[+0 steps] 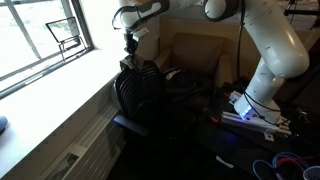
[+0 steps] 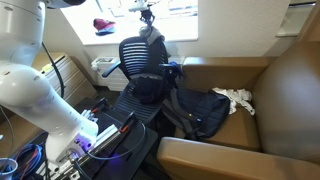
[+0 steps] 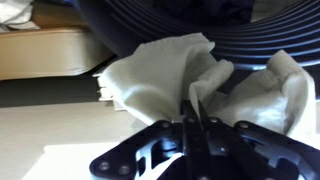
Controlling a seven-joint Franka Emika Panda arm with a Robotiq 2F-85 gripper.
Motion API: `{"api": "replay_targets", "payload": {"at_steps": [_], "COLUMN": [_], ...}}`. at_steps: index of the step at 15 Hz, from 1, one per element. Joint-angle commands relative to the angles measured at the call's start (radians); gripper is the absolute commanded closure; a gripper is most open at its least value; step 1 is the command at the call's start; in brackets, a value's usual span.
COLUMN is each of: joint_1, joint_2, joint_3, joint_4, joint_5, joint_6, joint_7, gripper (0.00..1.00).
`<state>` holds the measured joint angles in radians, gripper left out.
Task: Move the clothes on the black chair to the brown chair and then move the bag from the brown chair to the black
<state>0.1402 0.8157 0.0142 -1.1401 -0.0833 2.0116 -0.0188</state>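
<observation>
Nearest the lens, at 6 o'clock in the wrist view, the pincer (image 3: 190, 125) meets the clothes (image 3: 165, 75), whitish folds bunched below the ribbed back of the black chair (image 3: 200, 20) at 12 o'clock. Only a thin fold sits between the tips, so I judge it could slip free on the lift, or the trailing cloth could snag on the chair's top edge. The jaws are pressed together, pinching that fold.

In an exterior view the pincer (image 1: 130, 45) stands on the top of the black chair (image 1: 140, 95), with the brown chair (image 1: 195, 55) at its 2 o'clock.

In an exterior view grey cloth (image 2: 155, 42) hangs under the pincer (image 2: 148, 16). The bag (image 2: 195, 112) lies on the brown chair (image 2: 270, 125) at 4 o'clock, with a whitish cloth (image 2: 235, 97) beside it.
</observation>
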Motion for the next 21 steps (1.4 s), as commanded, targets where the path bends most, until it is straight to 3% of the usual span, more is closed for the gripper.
{"api": "replay_targets", "payload": {"at_steps": [1,6,8,9,10,13,15,21], "joint_1": [0.007,-0.009,-0.052,-0.071,-0.048,-0.066,-0.07,-0.17], "joint_2": [-0.221,-0.442,-0.518,-0.546,-0.447,-0.514,-0.501,-0.497], "joint_3": [-0.073,-0.137,-0.114,-0.085,-0.112,-0.093,-0.147,-0.299], "joint_4": [-0.225,-0.418,-0.504,-0.551,-0.401,-0.494,-0.504,-0.68], "joint_5": [-0.083,-0.132,-0.067,-0.039,-0.085,-0.06,-0.121,-0.202], "joint_6": [0.111,0.159,0.277,0.342,0.229,0.3,0.288,0.36], "joint_7": [0.121,0.368,0.363,0.27,0.332,0.296,0.438,0.613], "gripper": [0.99,0.99,0.99,0.99,0.97,0.97,0.99,0.99]}}
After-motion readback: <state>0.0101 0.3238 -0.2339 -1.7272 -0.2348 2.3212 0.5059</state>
